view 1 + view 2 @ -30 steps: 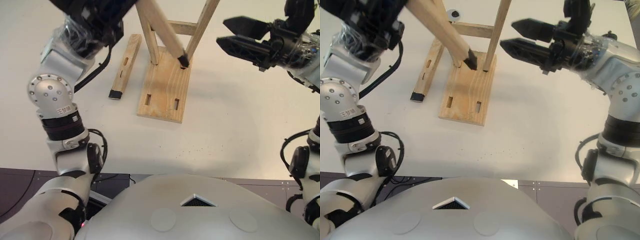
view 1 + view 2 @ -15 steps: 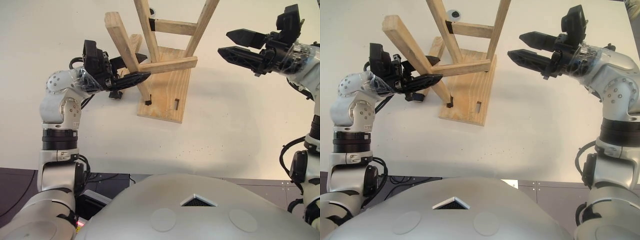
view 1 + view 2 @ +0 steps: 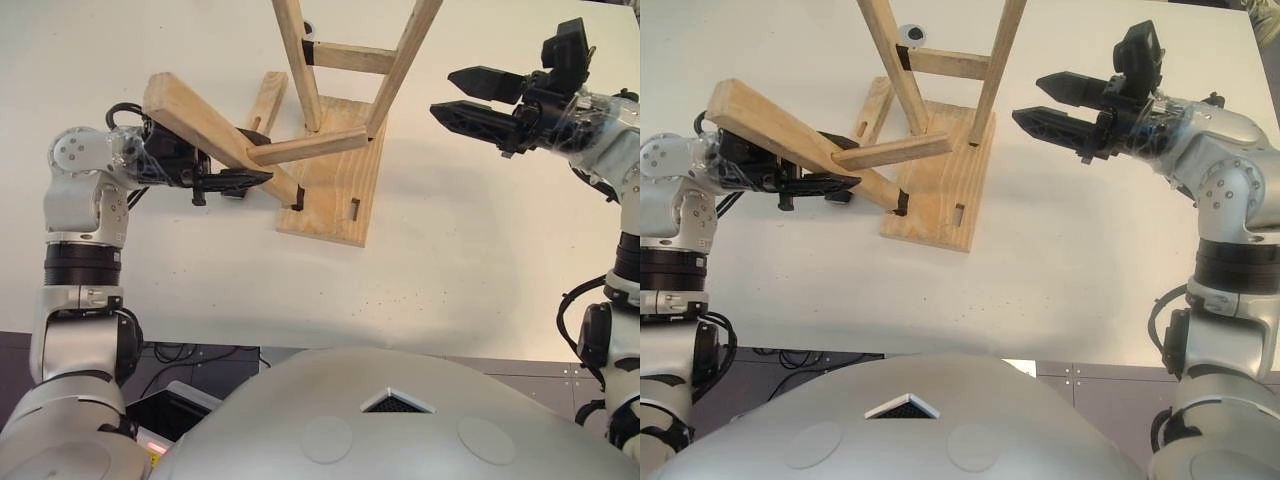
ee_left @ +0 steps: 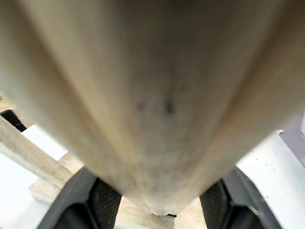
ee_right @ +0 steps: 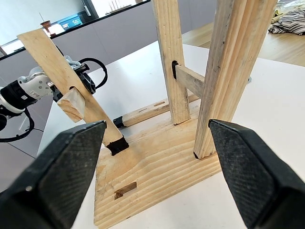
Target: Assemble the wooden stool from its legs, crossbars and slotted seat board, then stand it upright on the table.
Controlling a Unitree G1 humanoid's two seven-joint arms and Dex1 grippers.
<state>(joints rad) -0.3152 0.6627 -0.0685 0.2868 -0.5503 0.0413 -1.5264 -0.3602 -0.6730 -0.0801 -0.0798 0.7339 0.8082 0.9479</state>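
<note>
The slotted seat board lies flat on the table. Two legs stand upright in its far slots, joined by a crossbar. My left gripper is shut on a third leg that leans steeply left. That leg's black-tipped end sits at the near left slot, and a crossbar sticks out of it toward the right upright leg. The held leg runs between the dark fingers. My right gripper hangs open to the right of the upright legs, holding nothing.
A loose fourth leg lies on the table left of the board, behind the held leg. A small round object sits at the far side. Bare table stretches right of the board to the front edge.
My left arm swung down and out to the left with the leg. The leg's tip went from the air above the board to the near left slot and now leans lower. My right gripper barely moved.
</note>
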